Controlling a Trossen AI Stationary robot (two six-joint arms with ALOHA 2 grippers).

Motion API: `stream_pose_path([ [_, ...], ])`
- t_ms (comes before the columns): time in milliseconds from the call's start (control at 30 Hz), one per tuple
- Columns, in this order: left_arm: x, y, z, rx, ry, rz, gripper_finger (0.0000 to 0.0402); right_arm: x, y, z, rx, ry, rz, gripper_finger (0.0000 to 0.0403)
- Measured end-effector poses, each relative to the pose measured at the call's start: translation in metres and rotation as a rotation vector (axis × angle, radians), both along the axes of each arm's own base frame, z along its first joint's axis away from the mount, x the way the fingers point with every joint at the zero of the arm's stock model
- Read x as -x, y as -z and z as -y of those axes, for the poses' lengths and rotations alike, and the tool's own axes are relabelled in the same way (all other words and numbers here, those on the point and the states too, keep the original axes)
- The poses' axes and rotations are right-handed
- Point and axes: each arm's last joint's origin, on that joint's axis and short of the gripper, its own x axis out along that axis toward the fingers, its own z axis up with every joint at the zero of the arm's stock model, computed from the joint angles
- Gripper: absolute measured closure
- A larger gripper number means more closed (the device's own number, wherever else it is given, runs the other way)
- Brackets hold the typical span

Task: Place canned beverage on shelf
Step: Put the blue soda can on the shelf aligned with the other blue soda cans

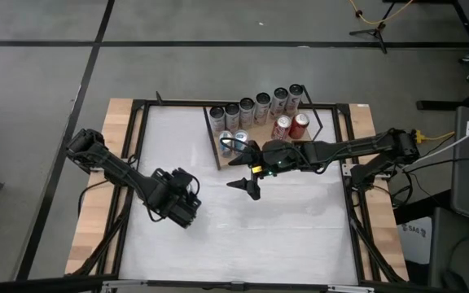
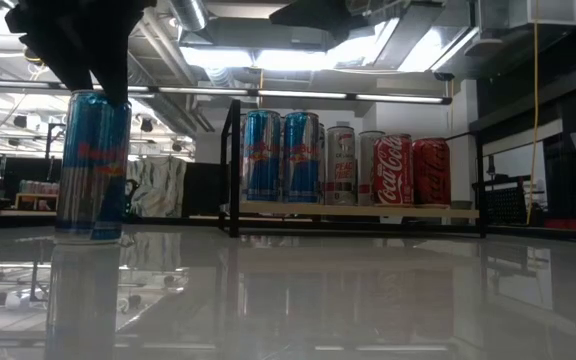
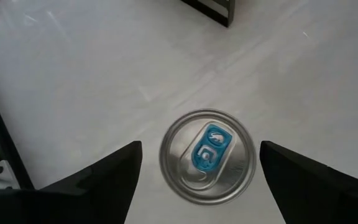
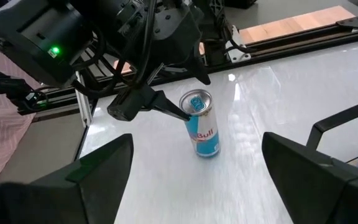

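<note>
Both fingers of the left pincer stand wide open astride the blue can, not touching.

- The energy drink can standing alone on the table is blue and silver with red lettering; its top is silver with a blue pull tab.
- The tabletop is glossy white.
- The shelf has a light-brown wooden board and a thin black wire frame.
- On the shelf stand two blue-and-silver cans, silver-grey cans and two red cola cans with white script.
- Both arms are black; a green light glows on the left one.
- The table edges are light wood with black rails.
</note>
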Motion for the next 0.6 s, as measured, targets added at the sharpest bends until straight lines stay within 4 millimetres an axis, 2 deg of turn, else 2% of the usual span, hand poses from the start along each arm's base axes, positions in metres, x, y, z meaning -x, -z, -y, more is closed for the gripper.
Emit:
stream_pose_path([
  [167,0.001,0.006,-0.003,-0.005,-0.008,-0.015,0.0084,0.0,0.0,0.0,0.0,0.0,0.001,0.0056],
  [367,0.002,0.024,-0.002,0.024,-0.009,-0.011,0.0084,0.0,0.0,0.0,0.0,0.0,0.001,0.0056],
  [600,0.001,0.025,-0.002,0.023,0.037,-0.019,0.0093,0.0,0.0,0.0,0.0,0.0,0.001,0.0056],
])
